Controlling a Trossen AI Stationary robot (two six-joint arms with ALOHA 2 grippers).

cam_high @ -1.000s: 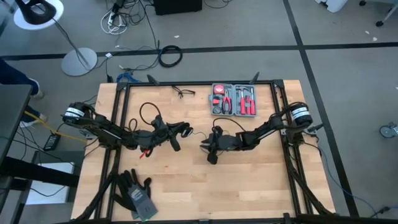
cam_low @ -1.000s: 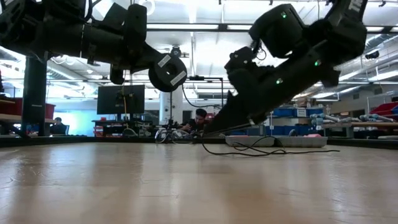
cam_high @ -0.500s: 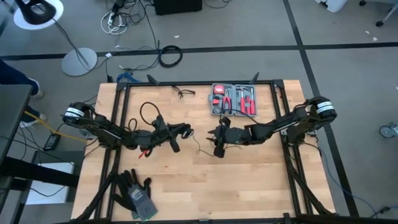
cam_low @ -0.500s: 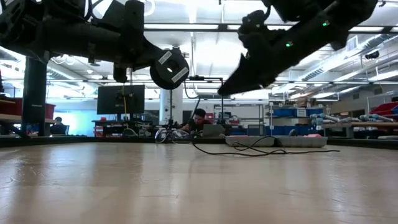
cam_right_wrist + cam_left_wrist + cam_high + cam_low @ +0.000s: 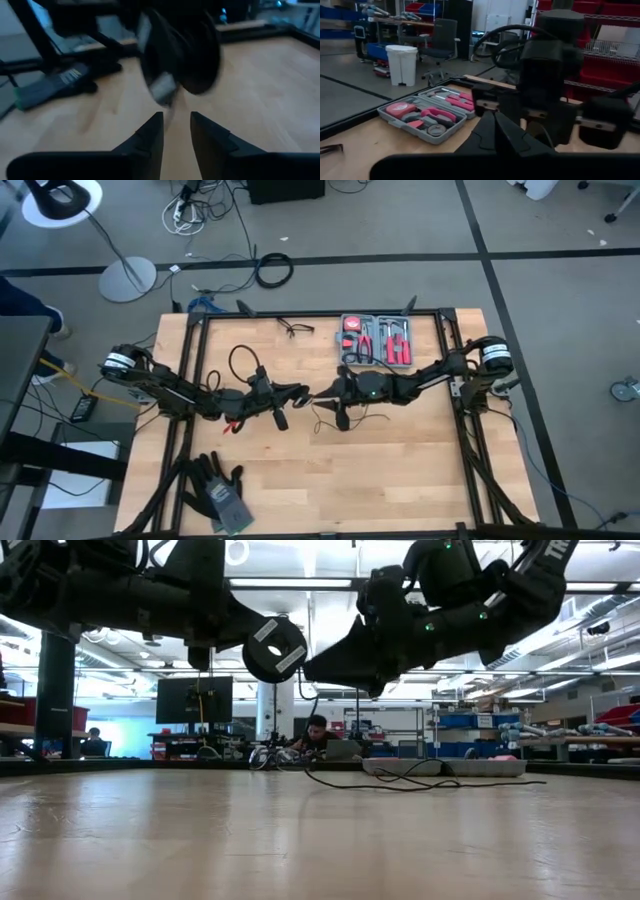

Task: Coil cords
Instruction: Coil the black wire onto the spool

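black thin cord (image 5: 345,420) trailed loose on table centre; puck (image 5: 274,649) clenched in left gripper (image 5: 300,392). right gripper (image 5: 318,397) parted, empty, close by; collision or snagged loop seemed likely.

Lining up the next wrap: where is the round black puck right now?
In the low view the round black puck hangs above the wooden table, under the left arm, just left of the right gripper.

Tool case (image 5: 376,340) at far edge; gloves (image 5: 218,488) near corner.

table (image 5: 400,470) | toolkit (image 5: 376,340) | gloves (image 5: 218,488) | glasses-like wire (image 5: 294,328) | cable (image 5: 335,418)
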